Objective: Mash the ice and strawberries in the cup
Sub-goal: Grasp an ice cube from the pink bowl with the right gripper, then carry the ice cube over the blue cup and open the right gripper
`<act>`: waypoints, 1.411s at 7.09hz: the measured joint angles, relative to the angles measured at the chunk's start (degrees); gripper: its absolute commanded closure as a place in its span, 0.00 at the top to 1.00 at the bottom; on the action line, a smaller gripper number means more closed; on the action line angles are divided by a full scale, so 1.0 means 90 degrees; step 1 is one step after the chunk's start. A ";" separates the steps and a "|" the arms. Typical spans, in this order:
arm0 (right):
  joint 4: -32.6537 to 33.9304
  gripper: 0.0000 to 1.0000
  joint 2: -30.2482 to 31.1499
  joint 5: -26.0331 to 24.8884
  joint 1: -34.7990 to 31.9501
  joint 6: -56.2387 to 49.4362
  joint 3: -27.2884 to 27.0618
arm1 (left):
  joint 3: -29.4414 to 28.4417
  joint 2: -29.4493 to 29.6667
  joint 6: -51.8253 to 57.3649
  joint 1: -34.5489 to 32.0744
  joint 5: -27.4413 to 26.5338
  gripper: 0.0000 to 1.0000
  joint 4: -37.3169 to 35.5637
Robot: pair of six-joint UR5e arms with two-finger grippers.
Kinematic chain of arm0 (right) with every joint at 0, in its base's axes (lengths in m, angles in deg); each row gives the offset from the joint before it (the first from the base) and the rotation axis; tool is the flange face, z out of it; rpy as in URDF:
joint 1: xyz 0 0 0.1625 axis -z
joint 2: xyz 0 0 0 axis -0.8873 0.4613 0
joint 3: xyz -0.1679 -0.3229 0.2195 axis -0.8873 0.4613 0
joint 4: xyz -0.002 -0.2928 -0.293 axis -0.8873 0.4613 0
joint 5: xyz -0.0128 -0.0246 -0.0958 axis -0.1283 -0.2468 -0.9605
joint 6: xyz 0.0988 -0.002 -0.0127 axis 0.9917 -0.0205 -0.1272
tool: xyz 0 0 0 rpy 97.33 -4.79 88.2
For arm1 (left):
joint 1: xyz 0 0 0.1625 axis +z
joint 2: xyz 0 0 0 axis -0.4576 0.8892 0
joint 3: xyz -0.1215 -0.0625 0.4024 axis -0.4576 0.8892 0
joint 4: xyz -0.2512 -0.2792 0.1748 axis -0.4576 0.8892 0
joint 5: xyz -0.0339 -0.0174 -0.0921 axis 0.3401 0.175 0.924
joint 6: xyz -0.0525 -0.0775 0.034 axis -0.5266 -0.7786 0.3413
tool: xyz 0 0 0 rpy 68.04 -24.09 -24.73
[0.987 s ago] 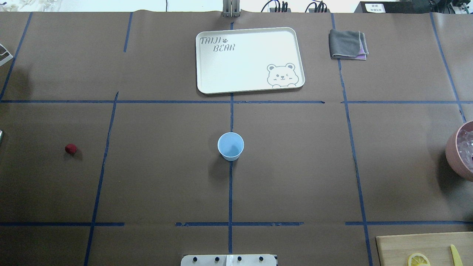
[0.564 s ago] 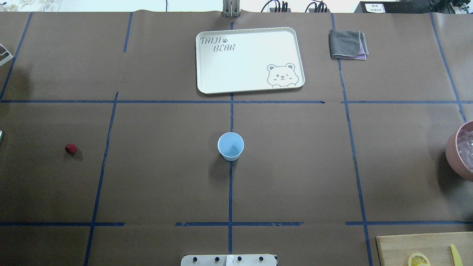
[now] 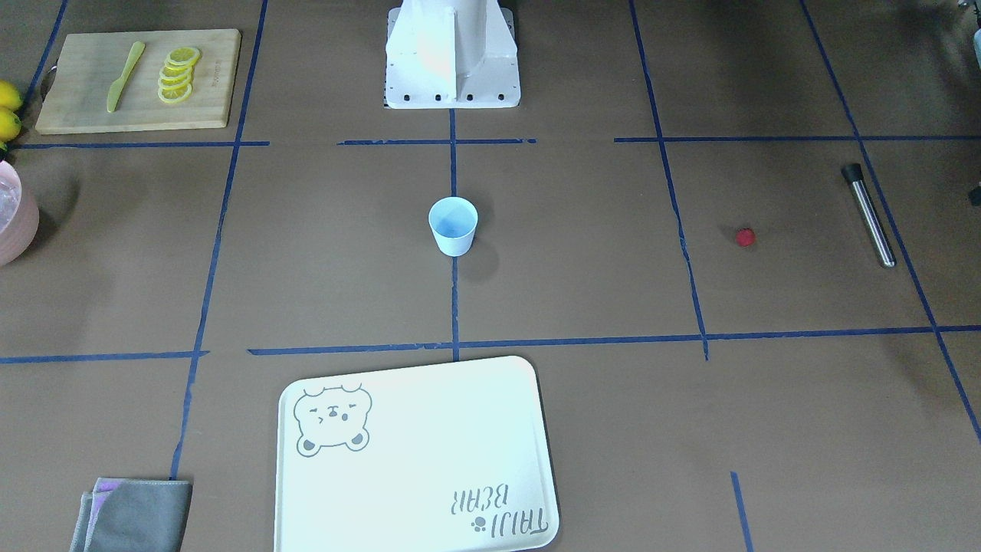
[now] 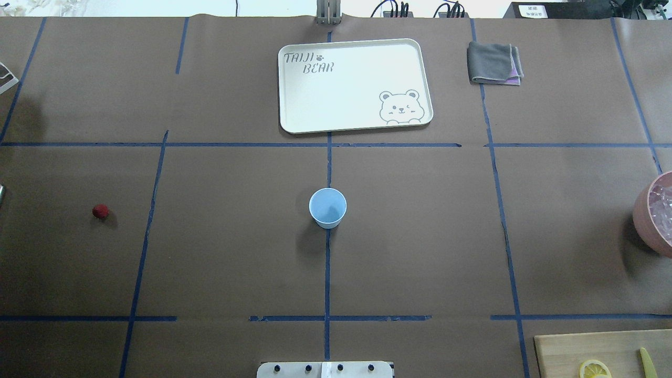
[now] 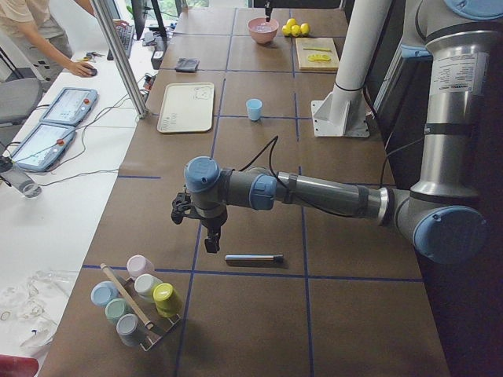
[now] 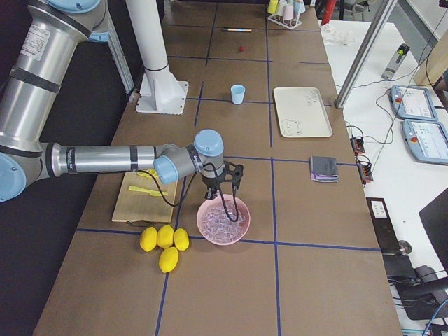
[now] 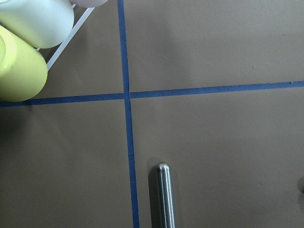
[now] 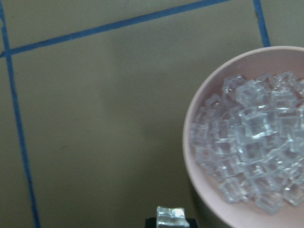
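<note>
Nothing on the table has shifted in the overhead view over the last second; cup, berry and tray sit where they sat. Cup (image 4: 327,207) upright at mid-table on the centre tape line, light blue inside, nothing visible in it. Strawberry (image 4: 100,211) lies alone on the brown paper, well apart from the cup, on the robot's left side. Beyond it, further left, a metal rod (image 3: 868,215) with a dark end lies flat. Left gripper (image 5: 211,242) hangs just beside the rod, not touching it; its wrist view shows only the rod's rounded tip, so how far its jaws stand open cannot be told. Ice (image 8: 251,142) is heaped in the pink bowl (image 8: 205,202) at the table's right end. Right gripper (image 6: 224,196) hangs over the bowl's near rim. One single cube (image 8: 170,217) shows at the bottom edge of the right wrist view against a dark part, just outside the rim; the jaws are closed on it. Near the bowl: four whole lemons (image 6: 164,241), a cutting board (image 3: 92,107) with lemon slices (image 3: 178,73) and a yellow-green knife (image 3: 123,77). Far side: bear tray (image 4: 357,84), folded grey cloth (image 4: 493,63). A rack of pastel cups (image 5: 137,302) stands at the left end.
</note>
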 measured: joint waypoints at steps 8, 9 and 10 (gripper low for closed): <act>0.1742 0.03 -0.6245 -0.1964 0.3849 0.6526 0.1489 | 0.0237 -0.0133 0.0010 0.0004 0.0003 1.00 0.0001; 0.1787 0.04 -0.6635 -0.2227 0.4109 0.6711 0.1921 | 0.0245 -0.0133 0.0010 0.0002 0.0001 1.00 0.0002; 0.1747 0.38 -0.6821 -0.2383 0.4274 0.6780 0.2208 | 0.0250 -0.0137 0.0010 -0.0001 -0.0001 1.00 0.0002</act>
